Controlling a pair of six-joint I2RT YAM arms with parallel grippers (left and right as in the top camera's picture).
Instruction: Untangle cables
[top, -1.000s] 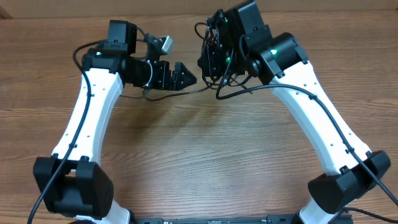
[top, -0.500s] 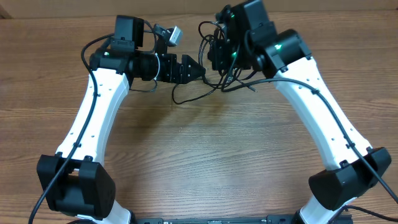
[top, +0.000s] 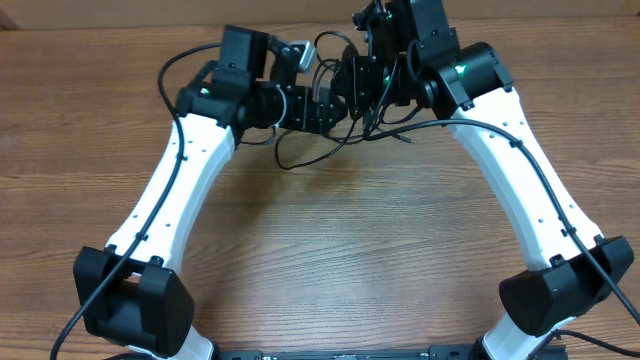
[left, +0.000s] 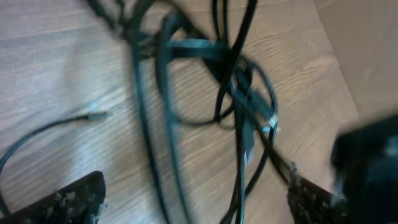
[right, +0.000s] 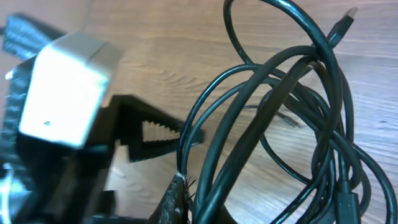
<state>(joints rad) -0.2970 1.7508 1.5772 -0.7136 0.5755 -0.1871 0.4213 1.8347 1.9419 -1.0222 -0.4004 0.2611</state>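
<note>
A tangle of black cables hangs at the far middle of the wooden table. My right gripper is shut on the bundle and holds it above the table; the wrist view shows thick loops running down into my jaws. My left gripper is open, right beside the right gripper. In the left wrist view its two fingertips stand wide apart with several cable strands between and beyond them. Whether any strand touches a finger is blurred. The left gripper's toothed jaw also shows in the right wrist view.
A thin cable end with a small plug lies on the table to the left of the tangle. Another plug end sticks up from the bundle. The table's far edge is close behind both grippers.
My left arm has swung right and closed in on the right gripper. The strand that ran taut between the grippers now hangs in a slack loop.
</note>
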